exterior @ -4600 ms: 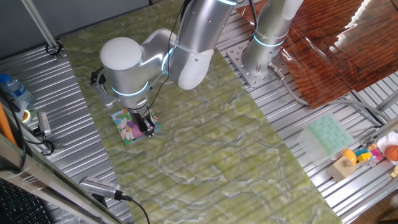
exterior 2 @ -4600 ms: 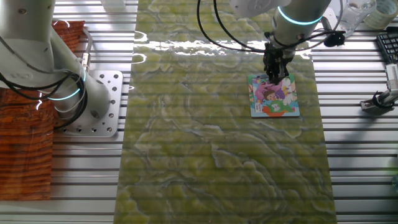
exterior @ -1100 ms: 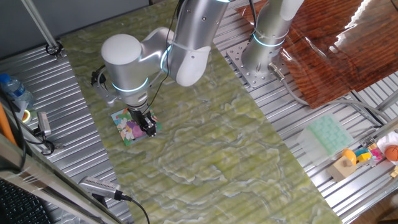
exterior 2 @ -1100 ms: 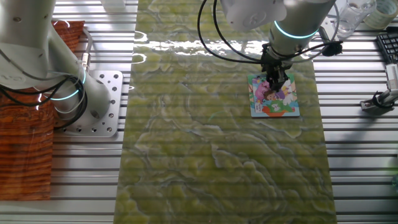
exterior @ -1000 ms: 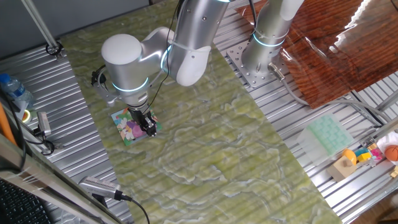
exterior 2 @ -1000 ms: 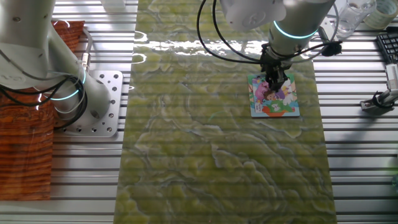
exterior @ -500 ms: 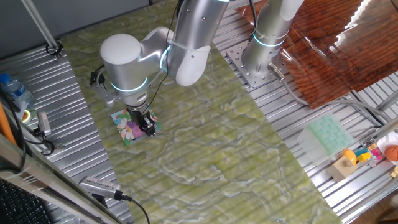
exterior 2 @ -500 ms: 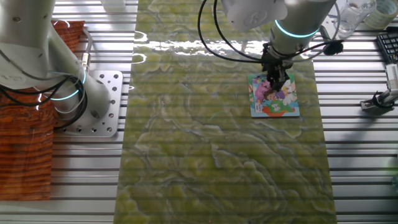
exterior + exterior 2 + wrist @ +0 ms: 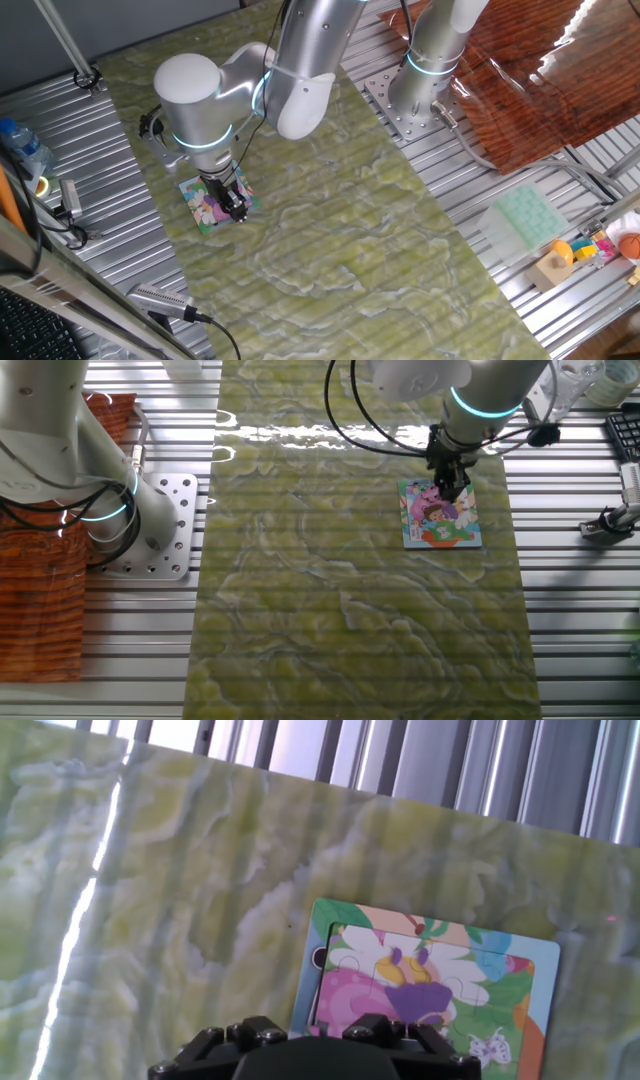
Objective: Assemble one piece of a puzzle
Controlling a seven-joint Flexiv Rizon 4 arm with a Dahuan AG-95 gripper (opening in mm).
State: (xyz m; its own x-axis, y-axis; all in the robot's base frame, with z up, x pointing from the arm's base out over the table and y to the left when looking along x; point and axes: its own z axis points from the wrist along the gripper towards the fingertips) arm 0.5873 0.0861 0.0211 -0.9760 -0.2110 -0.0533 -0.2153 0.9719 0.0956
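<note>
— End effector (image 9: 234,205) first: where is it?

— Hanging low over the puzzle (image 9: 216,204), pointing straight down at its picture. In the other fixed view it sits above the upper part of the square.

— Open or closed?

— Cannot tell. The fingers look close together from both sides, but the tips are too small and dark to judge, and the hand view shows only the black body at the bottom edge.

— And the piece?

— Not something I can pick out; too tiny, or hidden by the fingers.

— Where does the puzzle lie?

— Flat on the green marbled mat (image 9: 330,560) covering the tabletop (image 9: 580,610), near the mat's edge. A pale green moulded tray (image 9: 527,217) lies well apart.
</note>
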